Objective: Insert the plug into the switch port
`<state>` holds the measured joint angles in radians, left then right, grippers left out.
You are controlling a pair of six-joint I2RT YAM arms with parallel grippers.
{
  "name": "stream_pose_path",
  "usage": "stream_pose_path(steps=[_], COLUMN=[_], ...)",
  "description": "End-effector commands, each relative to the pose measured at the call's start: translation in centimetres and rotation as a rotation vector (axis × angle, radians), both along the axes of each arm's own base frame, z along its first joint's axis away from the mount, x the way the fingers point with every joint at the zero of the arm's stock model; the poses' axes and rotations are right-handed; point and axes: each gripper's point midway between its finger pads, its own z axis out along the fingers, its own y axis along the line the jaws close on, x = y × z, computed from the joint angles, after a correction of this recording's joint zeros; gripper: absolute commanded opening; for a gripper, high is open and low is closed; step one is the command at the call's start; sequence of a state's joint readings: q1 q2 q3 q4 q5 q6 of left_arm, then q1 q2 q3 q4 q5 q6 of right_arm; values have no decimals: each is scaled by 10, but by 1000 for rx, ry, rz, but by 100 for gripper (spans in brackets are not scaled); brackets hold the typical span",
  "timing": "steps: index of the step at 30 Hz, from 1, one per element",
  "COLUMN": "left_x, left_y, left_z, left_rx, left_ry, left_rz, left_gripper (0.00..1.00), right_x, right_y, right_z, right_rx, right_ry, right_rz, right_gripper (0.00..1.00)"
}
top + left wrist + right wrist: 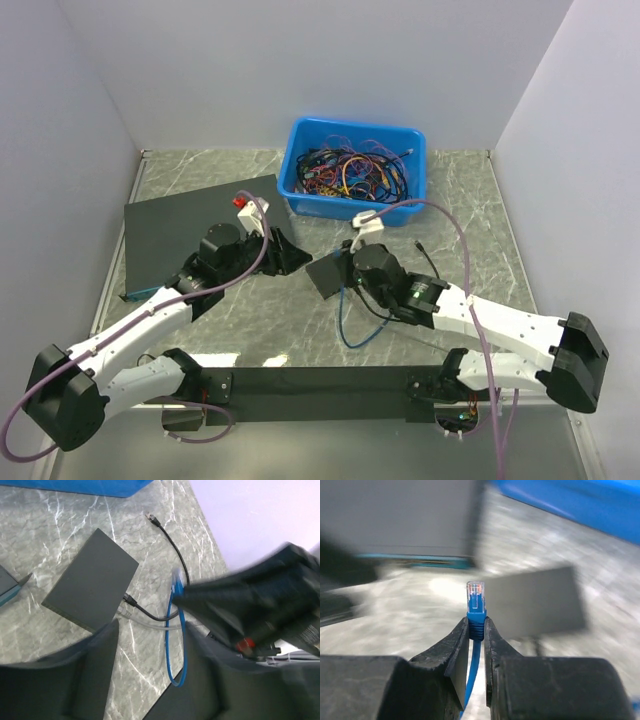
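Plug (475, 596), clear-bodied with a blue boot, stands upright from the tips of the right gripper (476, 630). Its fingers (455, 652) are clenched on the boot just behind the connector, and the blue cable (471, 677) trails down between them.

From above, the right arm (500, 325) swings out from its base at the near edge to an elbow on the right, then reaches back left and far. That sets the claw and its plug just beside the right edge of the small black box (326, 274) at mid-table. The plug does not touch the box, and the switch port cannot be made out in any view.

The left arm (130, 330) folds at an elbow near the left corner and stretches far and right, its wrist tipped toward the box. The left gripper (150, 629) hangs just left of the box, released, with its fingers (87, 672) spread wide and nothing between them but marble table (450, 200) and cable.

The blue cable drops in a loop to the table near the box, beside a thin black cable (172, 550). A large black unit (170, 235) lies at the far left, and a blue bin (352, 123) of tangled wires sits at the far middle.
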<state>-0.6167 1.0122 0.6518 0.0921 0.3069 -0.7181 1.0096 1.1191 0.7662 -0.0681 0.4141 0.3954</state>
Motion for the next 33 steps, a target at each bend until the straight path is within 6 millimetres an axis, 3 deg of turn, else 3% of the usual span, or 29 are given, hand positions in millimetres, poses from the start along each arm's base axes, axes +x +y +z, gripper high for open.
stream_pose_path(steps=[1, 6, 18, 27, 33], left_x=[7, 15, 55, 94, 110], left_y=[1, -7, -33, -53, -65], left_z=[-2, -3, -6, -18, -45], left_rx=[11, 2, 32, 28, 45], left_ry=[-15, -17, -29, -22, 18], left_rz=[29, 14, -9, -34, -57], left_gripper=[64, 69, 68, 67, 65], right_x=[15, 20, -9, -8, -3], right_y=[-62, -103, -96, -90, -85], right_z=[-29, -63, -144, -155, -158], right_rx=[-94, -148, -257, -297, -319], right_ry=[87, 199, 480, 510, 516], right_rz=[-270, -409, -366, -346, -331], right_gripper=[0, 0, 0, 0, 0])
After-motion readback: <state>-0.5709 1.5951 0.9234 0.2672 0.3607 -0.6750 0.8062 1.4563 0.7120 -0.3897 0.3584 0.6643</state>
